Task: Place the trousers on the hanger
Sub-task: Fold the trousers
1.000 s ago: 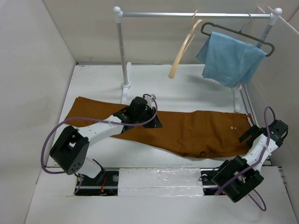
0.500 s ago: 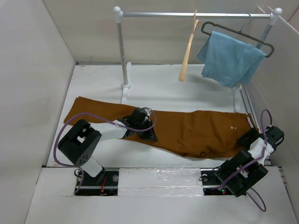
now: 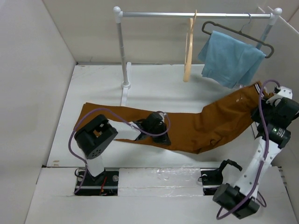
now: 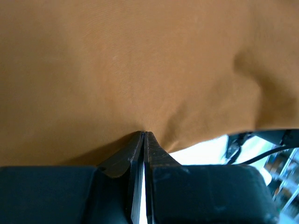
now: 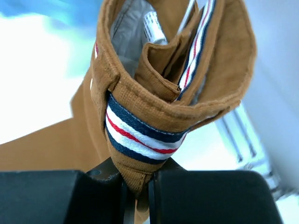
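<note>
The trousers (image 3: 196,128) are soft and floppy, lying across the table (image 3: 154,84). My right end effector (image 5: 138,186) pinches the thick waistband (image 5: 140,135), held up at the right. My left end effector (image 4: 144,140) is shut and empty at the leg cloth.

Trousers (image 3: 196,126) across table (image 3: 159,88), hanger (image 3: 189,51) on rail (image 3: 154,15)

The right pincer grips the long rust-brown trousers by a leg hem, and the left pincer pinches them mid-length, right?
Not the hem: the right pincer grips the long rust-brown trousers by the striped-lined waistband, as the right wrist view shows. The left pincer does not pinch them mid-length; it is shut and empty there.
</note>
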Controlling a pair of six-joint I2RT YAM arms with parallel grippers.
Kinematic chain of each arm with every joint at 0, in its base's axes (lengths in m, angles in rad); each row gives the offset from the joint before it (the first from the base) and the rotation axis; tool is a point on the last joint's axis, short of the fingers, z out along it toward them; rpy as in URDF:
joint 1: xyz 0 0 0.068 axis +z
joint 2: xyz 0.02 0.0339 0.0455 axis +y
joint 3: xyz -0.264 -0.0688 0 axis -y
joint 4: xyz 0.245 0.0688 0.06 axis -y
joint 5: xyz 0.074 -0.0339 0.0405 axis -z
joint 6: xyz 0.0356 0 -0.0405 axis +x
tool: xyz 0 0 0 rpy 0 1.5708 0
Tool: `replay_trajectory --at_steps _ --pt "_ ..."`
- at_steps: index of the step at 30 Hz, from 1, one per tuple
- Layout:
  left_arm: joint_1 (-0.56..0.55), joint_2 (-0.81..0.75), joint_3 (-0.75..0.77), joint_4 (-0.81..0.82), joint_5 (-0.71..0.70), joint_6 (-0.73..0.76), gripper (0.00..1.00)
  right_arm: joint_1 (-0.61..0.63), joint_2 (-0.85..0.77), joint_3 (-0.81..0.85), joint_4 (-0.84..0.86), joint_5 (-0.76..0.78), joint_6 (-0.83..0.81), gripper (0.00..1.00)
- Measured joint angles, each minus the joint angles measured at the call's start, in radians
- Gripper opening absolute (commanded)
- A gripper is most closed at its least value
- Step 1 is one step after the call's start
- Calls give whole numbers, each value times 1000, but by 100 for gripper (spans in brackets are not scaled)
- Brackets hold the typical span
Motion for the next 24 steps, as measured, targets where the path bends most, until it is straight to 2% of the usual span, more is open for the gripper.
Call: replay_trajectory --at_steps 7,10,13,15,16,17,18,19,21,24 --pt "-204 231 266 38 -5 -84 0 186 -126 304 -186 16 -42 0" --pt "-292 363 463 -1 -5 -118 0 254 -130 431 -235 11 -57 0" --pt "-376 511 700 -51 -13 -137 0 343 -133 466 -241 -18 -54 0" --pt "-412 534 749 -71 -35 -142 0 398 -134 447 -239 -44 -42 0" --pt "-426 519 732 -76 -47 -145 10 422 -137 422 -231 -60 -27 0" --pt "-437 484 689 -87 -61 -153 16 444 -136 390 -229 -82 -12 0" --pt "-434 420 599 -65 -86 -152 16 462 -130 362 -220 -101 8 0" --pt "-421 325 491 -87 -120 -149 22 481 -121 344 -208 -111 24 0" --pt "-367 103 316 -212 -200 -139 23 518 -98 318 -171 -131 61 0" --pt "-226 -296 219 -411 -372 -129 29 563 -62 282 -77 -151 127 0"
